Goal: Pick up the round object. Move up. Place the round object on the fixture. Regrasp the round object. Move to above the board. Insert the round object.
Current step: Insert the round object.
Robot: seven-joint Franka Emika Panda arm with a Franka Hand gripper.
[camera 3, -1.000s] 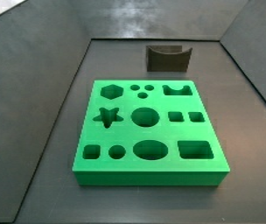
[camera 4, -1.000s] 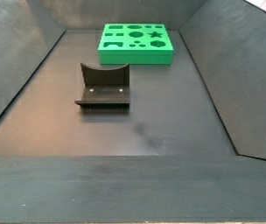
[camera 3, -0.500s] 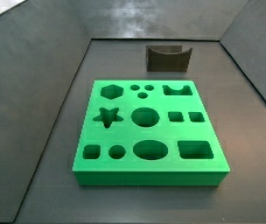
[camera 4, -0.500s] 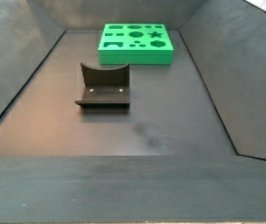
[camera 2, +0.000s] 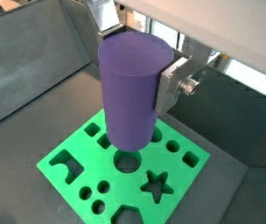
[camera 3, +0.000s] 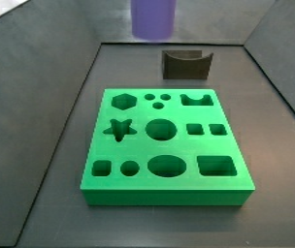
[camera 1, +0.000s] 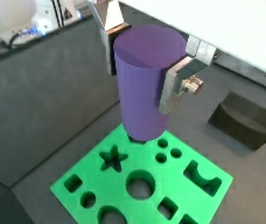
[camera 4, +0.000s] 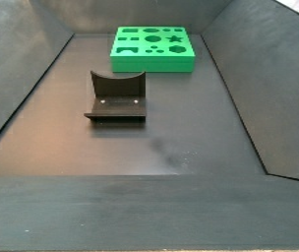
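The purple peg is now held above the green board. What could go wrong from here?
1. The pincer grips the round object only near its top, so the long free end may tilt on contact.
2. The board has several round holes, so the peg may go down onto the wrong one or catch a rim.

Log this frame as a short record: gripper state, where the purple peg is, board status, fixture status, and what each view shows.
gripper: gripper high above the board, jaws shut on the purple peg
purple peg: purple peg held upright, lower end over the green board, not inserted
green board: green board flat on the floor, all cut-outs unfilled
fixture: fixture on the floor, apart from the board, nothing in it
side views: the peg's lower end shows at the top edge of one; the gripper is out of frame in both
wrist views: both show peg, fingers and board
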